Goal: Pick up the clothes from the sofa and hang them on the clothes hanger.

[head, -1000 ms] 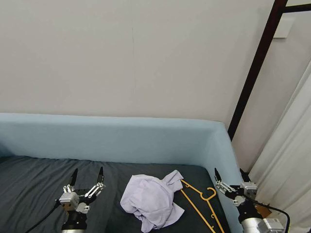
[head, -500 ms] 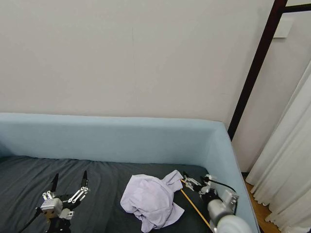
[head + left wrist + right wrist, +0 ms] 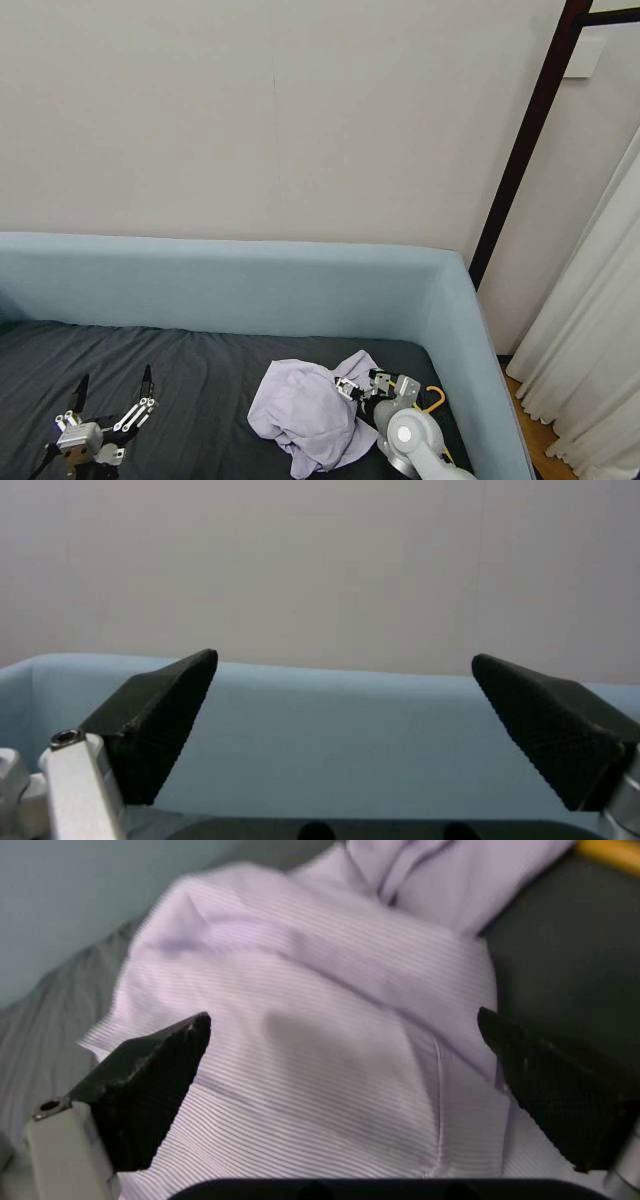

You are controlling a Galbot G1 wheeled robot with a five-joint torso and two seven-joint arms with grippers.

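Currently right gripper (image 3: 358, 382) hangs open over the shirt (image 3: 300, 410), lower centre, jaws spread to straddle a fold; left gripper (image 3: 113, 385) idles open, lower left.

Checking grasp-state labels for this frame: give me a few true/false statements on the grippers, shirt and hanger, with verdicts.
1. The right gripper is open, close to the shirt. True.
2. The shirt hangs on the hanger. False: it lies crumpled on the sofa seat, with the hanger beside it.
3. The left gripper is shut on the shirt. False: it is open, apart from the shirt, over the seat.
4. The hanger lies to the robot's right of the shirt. True.
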